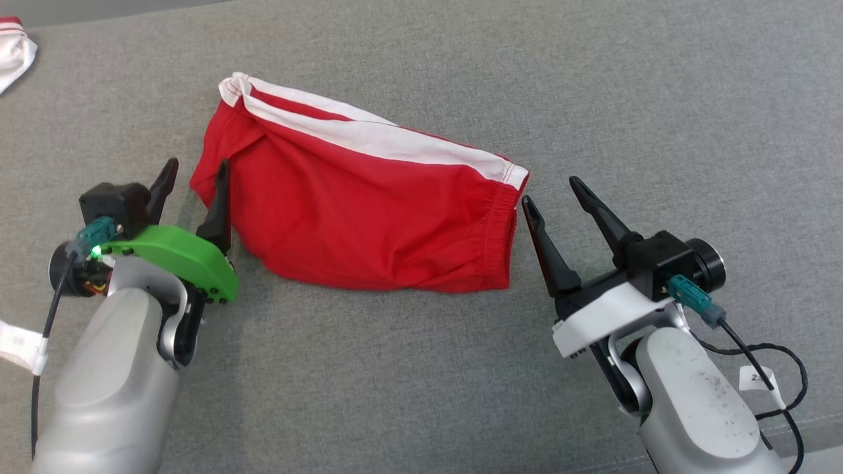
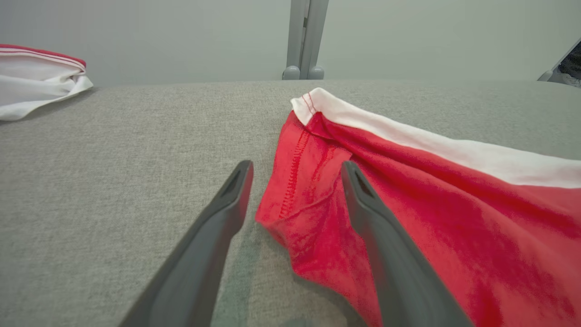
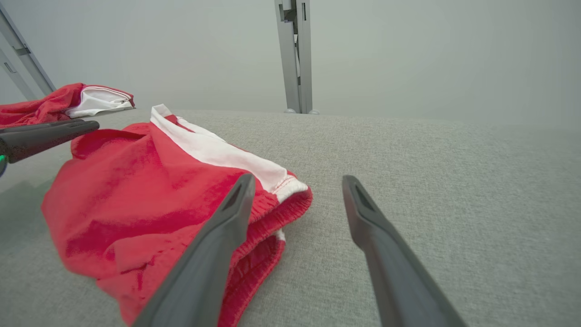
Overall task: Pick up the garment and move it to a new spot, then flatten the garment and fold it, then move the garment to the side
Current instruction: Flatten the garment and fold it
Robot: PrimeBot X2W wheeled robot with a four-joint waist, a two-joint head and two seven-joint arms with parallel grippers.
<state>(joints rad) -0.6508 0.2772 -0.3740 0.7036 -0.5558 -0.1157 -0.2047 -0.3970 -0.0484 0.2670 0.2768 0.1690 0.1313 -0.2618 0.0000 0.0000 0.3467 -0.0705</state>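
The left end effector [image 1: 197, 168] [image 2: 296, 168] is open, its two long dark fingers spread wide with nothing gripped between them. The hemmed corner of the folded red cotton shorts with a white side stripe [image 1: 369, 217] [image 2: 454, 218] reaches into the gap between these fingers. The finger on the inner side sits over the red cloth, and I cannot tell whether it touches; the outer finger is over bare weave. Behind the fingers, a bright green curved bracket [image 1: 178, 253] joins them to the pale forearm.

The right end effector [image 1: 550, 191] [image 3: 297, 178] is open too, and it holds nothing. Its inner finger stands just beside the gathered elastic waistband of the shorts [image 3: 136, 195], while its outer finger is over bare weave, apart from the cloth. A white bracket [image 1: 606, 313] sits behind it.

The shorts lie between the two end effectors, spread on the grey woven fabric surface [image 1: 395, 368], white stripe on the side away from both. Well beyond the left end effector, at the far outer corner, lies a second white and red cloth [image 1: 13, 56] [image 2: 36, 77] [image 3: 91, 100]. Past the surface's far edge stands a grey metal post [image 2: 304, 36] [image 3: 295, 54]
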